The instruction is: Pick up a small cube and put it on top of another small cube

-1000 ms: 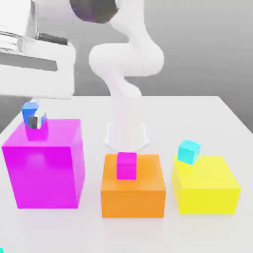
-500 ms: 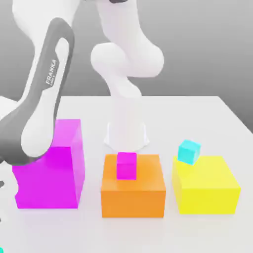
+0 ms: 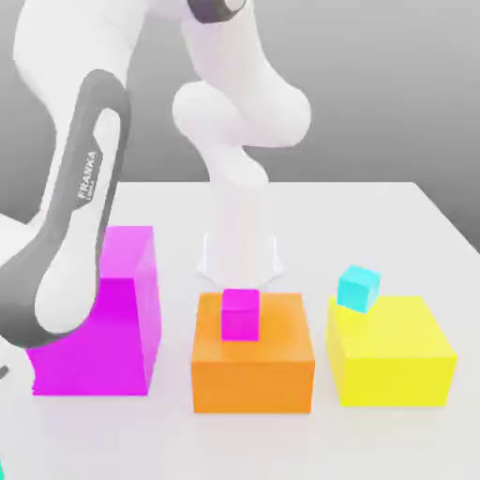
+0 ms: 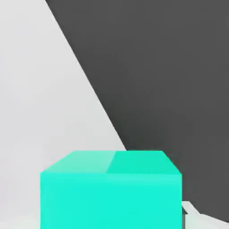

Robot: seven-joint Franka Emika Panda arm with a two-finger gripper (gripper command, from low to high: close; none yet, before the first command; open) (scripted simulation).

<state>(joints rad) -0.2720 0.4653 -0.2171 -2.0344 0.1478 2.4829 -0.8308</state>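
1. The end effector is closed narrow on the teal cube – in the hand view the cube sits square in the line of the jaws, with a pale sliver of finger against one side.
2. The cube is held just off the white desk, close to the desk's edge, with dark background beyond it.
3. In the exterior view the arm slopes down across the front of the magenta block toward the lower corner on the exterior view's left, so the hand works at the near corner of the desk on that side.
4. The move ahead turns on one relation: judging by the arm's slope, besides the blue cube on the magenta block, behind the arm, two open landing spots lie up and away toward the exterior view's right.
5. The nearer is the pink cube on the orange block; farther off is the cyan cube, tilted on the back corner of the yellow block.
6. A cube has no long axis to favour, so the grip's squareness matters more than its direction – the faces look parallel to the jaws here.
7. The likely next step is a straight lift clear of the magenta block before any sideways travel.
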